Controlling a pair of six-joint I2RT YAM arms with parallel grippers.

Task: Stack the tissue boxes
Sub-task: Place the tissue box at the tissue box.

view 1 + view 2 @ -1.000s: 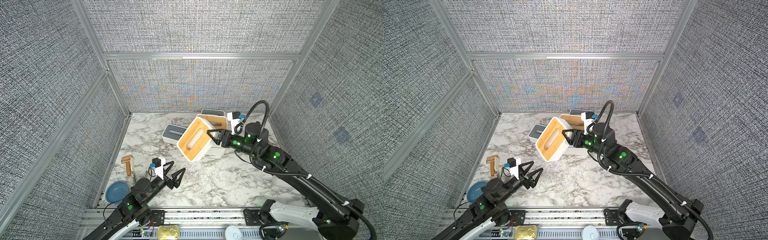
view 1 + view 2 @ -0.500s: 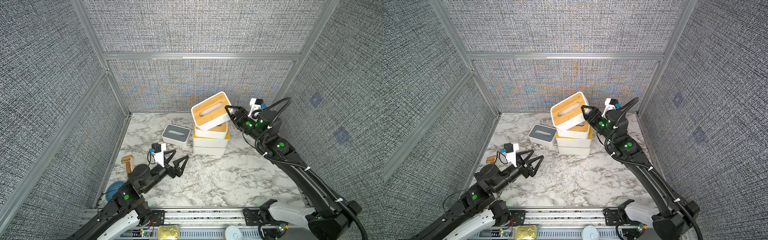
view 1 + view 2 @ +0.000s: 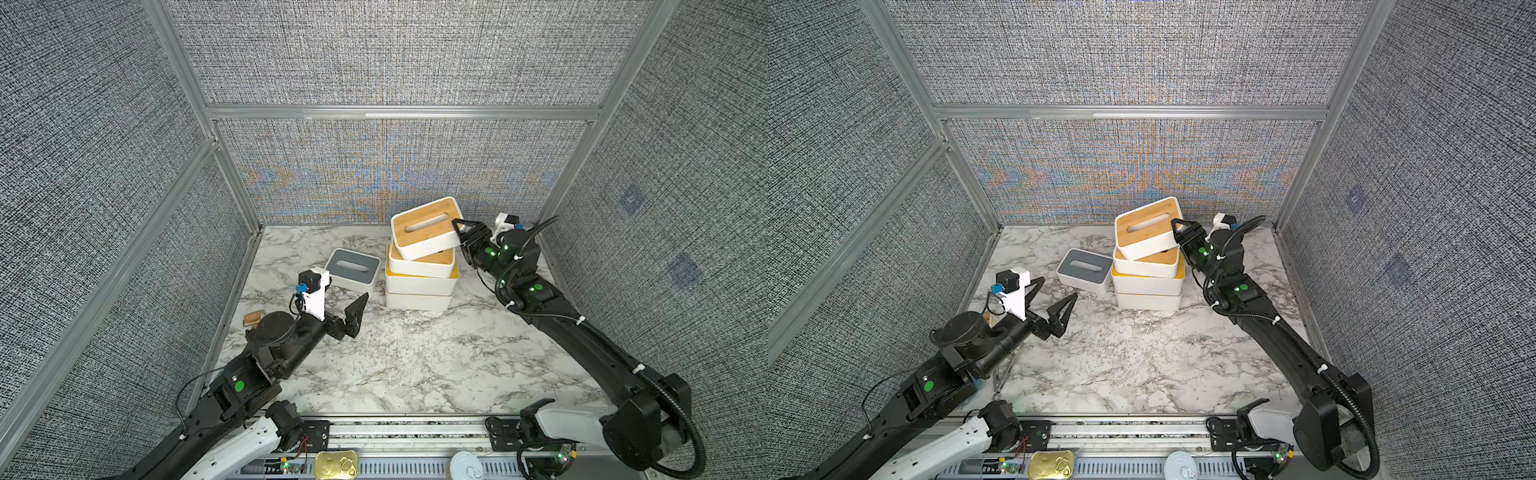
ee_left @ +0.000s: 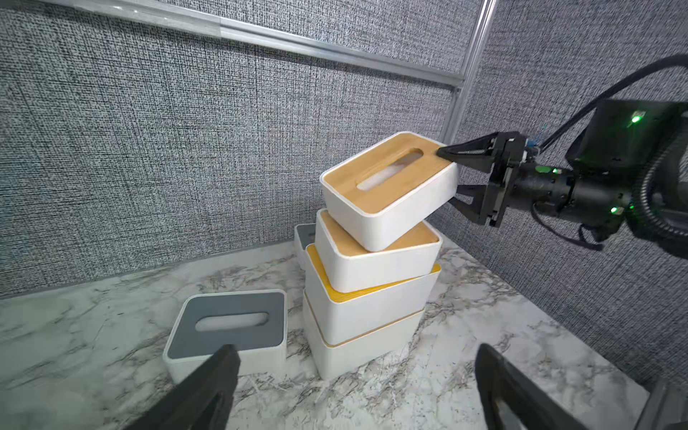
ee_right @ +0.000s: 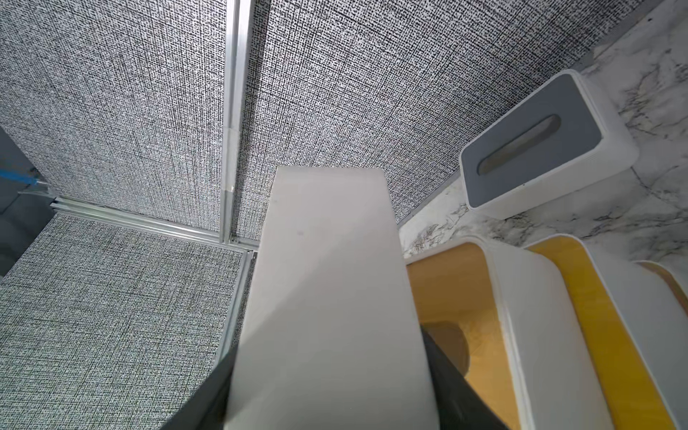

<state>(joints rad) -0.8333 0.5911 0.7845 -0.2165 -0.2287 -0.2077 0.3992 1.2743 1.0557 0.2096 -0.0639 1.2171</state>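
Three white tissue boxes (image 3: 419,282) (image 3: 1148,286) (image 4: 365,309) stand stacked near the back wall, with bamboo and yellow lids. My right gripper (image 3: 457,232) (image 3: 1177,235) (image 4: 448,173) is shut on the end of a fourth, bamboo-lidded box (image 3: 424,228) (image 4: 387,190) (image 5: 327,298). That box hangs tilted over the stack, its low end at the top lid; I cannot tell whether they touch. A grey-lidded box (image 3: 353,268) (image 3: 1084,268) (image 4: 227,324) lies left of the stack. Another grey one (image 4: 303,236) peeks out behind it. My left gripper (image 3: 1057,289) (image 4: 355,350) is open and empty, just before the grey box.
A small wooden piece (image 3: 252,318) lies by the left wall behind my left arm. A brass tin (image 3: 336,465) and a white can (image 3: 465,469) sit on the front rail. Fabric walls close in the marble table (image 3: 415,365) on three sides.
My right gripper has carried the bamboo box from front-left of the stack back over its top. My left arm has risen and its jaws have spread wider.
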